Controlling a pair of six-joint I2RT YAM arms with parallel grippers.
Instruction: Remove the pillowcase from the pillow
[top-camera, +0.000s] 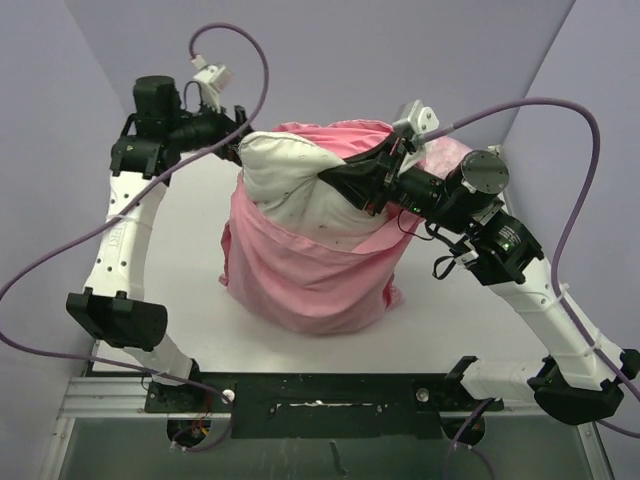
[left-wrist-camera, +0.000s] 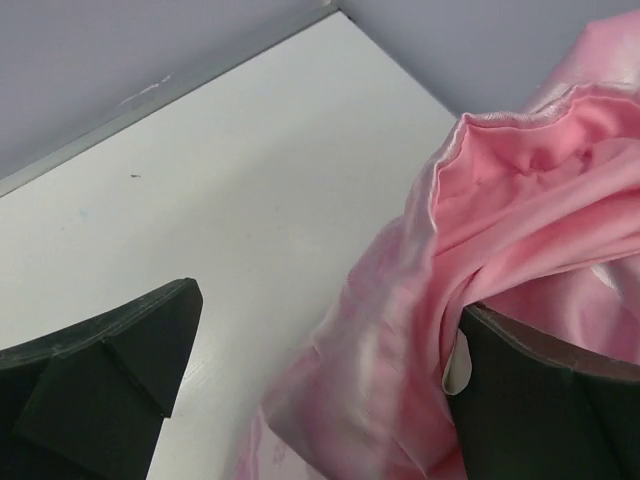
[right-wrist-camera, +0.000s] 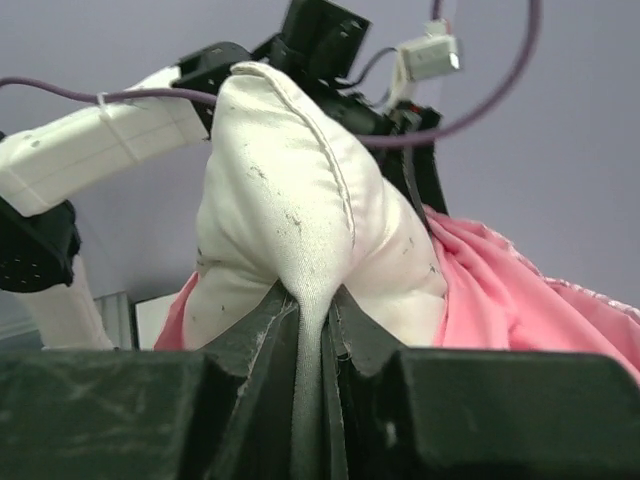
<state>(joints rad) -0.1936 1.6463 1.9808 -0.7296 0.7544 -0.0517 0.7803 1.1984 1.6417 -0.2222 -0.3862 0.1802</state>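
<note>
Pillow stands on end in the middle of the table. Its upper half is bare. The pillowcase sags round the lower half like a slack sack, with its rim riding higher on the far side.

Right gripper: jaws closed tight on a pinched fold of the pillow's own cloth, no pink between them. From the wrist view the cushion bulges above the pinch. My reading is that this arm serves as the anchor, holding the pillow up and steady so the cover can be dragged down off it.

Left gripper: jaws wide apart and holding nothing. It sits at the far left top of the bundle. The pink hem lies against the inner face of one finger, with a sliver of off-white showing there, and the other finger hangs over bare table. It looks placed to bite the hem, but the fold is not centred in the gap.

Progress judged about half done; the case covers the bottom of the pillow.

The next move calls for shifting the left gripper further onto the hem before closing, then pulling down and away from the right arm's hold.

Risks:
- Satin is slick and may slip from a shallow bite.
- A bite that also catches pillow cloth would drag both together.
</note>
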